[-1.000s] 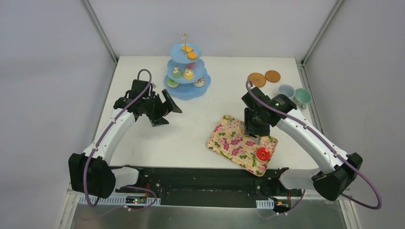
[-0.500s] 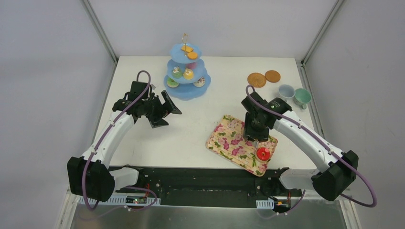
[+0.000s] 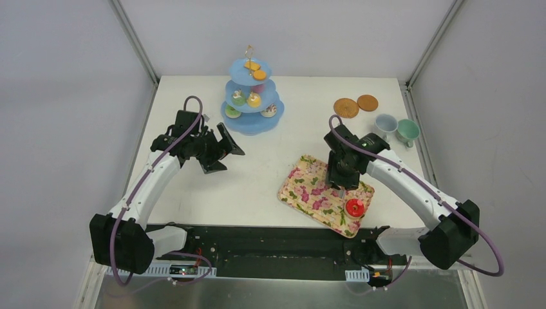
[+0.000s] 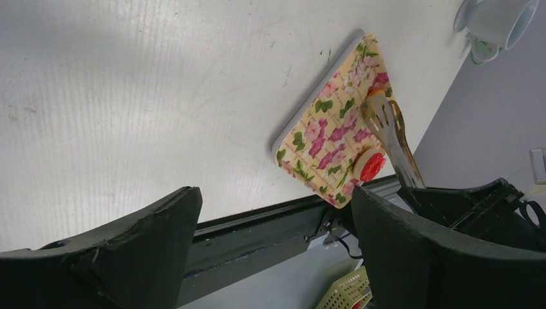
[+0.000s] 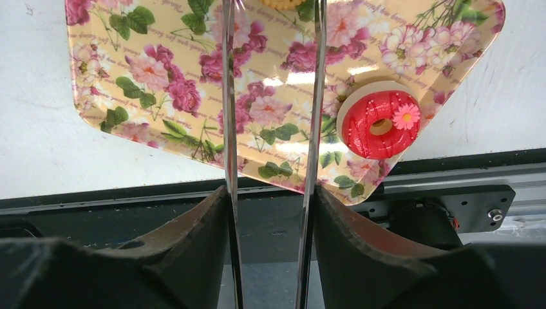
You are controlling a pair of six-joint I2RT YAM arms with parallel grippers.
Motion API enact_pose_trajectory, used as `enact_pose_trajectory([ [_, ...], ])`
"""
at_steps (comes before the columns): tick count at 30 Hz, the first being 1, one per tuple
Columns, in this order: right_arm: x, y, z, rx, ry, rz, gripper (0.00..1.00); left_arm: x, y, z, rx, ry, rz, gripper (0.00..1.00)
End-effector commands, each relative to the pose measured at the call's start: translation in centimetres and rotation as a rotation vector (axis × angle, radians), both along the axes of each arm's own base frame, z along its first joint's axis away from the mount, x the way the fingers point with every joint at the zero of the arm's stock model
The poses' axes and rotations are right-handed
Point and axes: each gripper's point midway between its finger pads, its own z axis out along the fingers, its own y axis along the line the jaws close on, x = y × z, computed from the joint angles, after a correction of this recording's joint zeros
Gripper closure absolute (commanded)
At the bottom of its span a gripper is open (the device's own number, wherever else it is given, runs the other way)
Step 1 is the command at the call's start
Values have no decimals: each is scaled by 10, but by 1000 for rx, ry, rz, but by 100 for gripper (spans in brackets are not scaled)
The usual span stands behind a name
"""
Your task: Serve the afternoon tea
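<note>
Left gripper seen hovering over bare table, jaws spread wide, nothing held. Sweets noted on blue three-tier stand at back. Right gripper found half-closed on metal tongs, held over flowered tray. Orange biscuit glimpsed between tong arms; contact not determinable. Red donut recorded on tray's near right corner.

Two cups, two coasters, one red donut.
</note>
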Motion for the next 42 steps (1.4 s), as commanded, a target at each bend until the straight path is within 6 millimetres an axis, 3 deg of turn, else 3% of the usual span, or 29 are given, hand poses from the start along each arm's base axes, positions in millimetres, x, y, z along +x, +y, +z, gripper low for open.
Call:
enact_pose_trajectory([
  [1,2,0,-3,1,-2,-15,52,-9,-2,8,-14,-18,-24,9],
  [10,8,4,8,7,-27,28,68,-13,-2,7,-14,-16,-26,9],
  [14,16,31,35,94,-96,133,70,-13,-1,5,-13,-14,-26,9],
  [18,30,72,67,222,-207,242,70,-14,-1,4,-14,-14,-27,9],
  [24,83,144,121,444,-421,345,70,-14,0,6,-1,-22,-36,9],
  [30,136,194,171,517,-563,403,70,-15,6,10,46,-38,-50,9],
  [37,192,241,198,523,-635,453,70,-17,15,12,104,-51,-63,9],
  [42,220,256,205,564,-660,430,69,-17,20,12,142,-52,-73,9],
])
